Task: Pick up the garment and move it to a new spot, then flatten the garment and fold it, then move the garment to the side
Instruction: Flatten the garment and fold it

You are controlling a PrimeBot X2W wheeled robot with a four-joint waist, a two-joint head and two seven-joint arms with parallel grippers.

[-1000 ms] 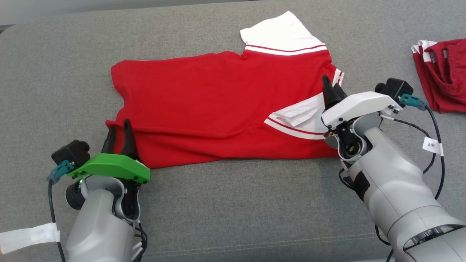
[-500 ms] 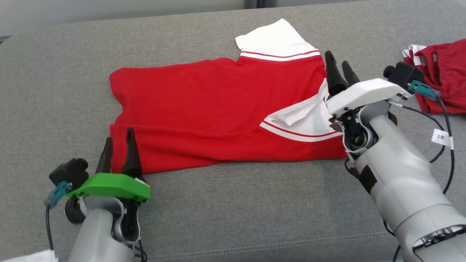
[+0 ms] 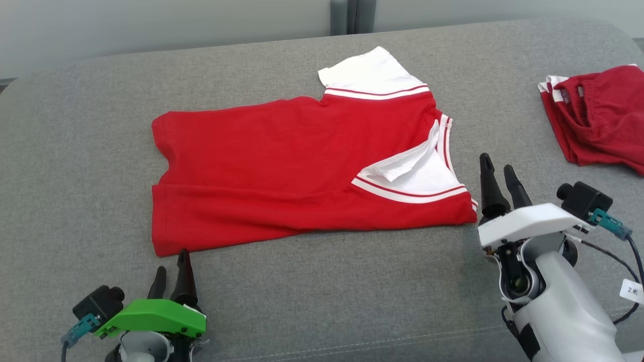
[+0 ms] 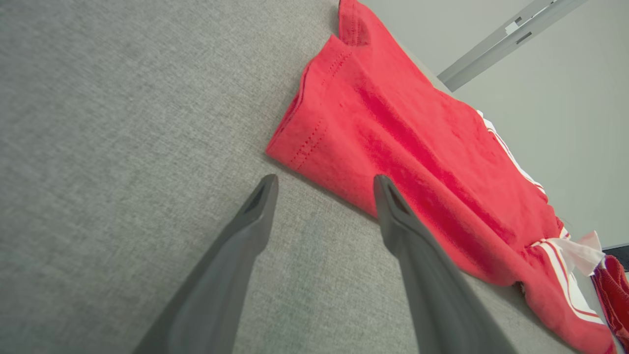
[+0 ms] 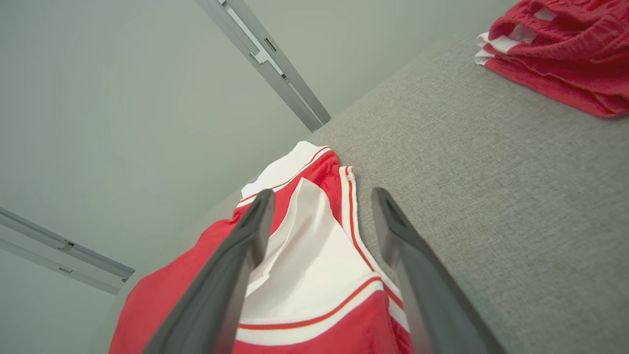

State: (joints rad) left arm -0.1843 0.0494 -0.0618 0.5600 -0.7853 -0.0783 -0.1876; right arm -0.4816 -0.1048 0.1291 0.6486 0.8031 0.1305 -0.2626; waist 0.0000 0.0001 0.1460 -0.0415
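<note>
Head view has the red shirt (image 3: 302,171) with white sleeves and stripes spread in the middle of a grey cushion (image 3: 322,301), one white sleeve turned in over its right end. A second red garment (image 3: 593,120) lies bunched well apart at the far right, partly cut off by the picture's edge. Behind the cushion stands a pale wall (image 3: 151,25) with a metal strip (image 3: 352,15).

Nothing lies between either gripper and the shirt. The left gripper (image 3: 172,262) hangs just off the shirt's near left corner, fingers spread and empty; its wrist view shows bare grey fabric between them. The right gripper (image 3: 496,163) hangs just beside the shirt's right end, fingers likewise wide apart and holding nothing.

Most of the left arm is cut off at the bottom edge. A small white tag (image 3: 631,290) on the right arm's cable carries marks too small to read. How many layers the shirt makes cannot be told.
</note>
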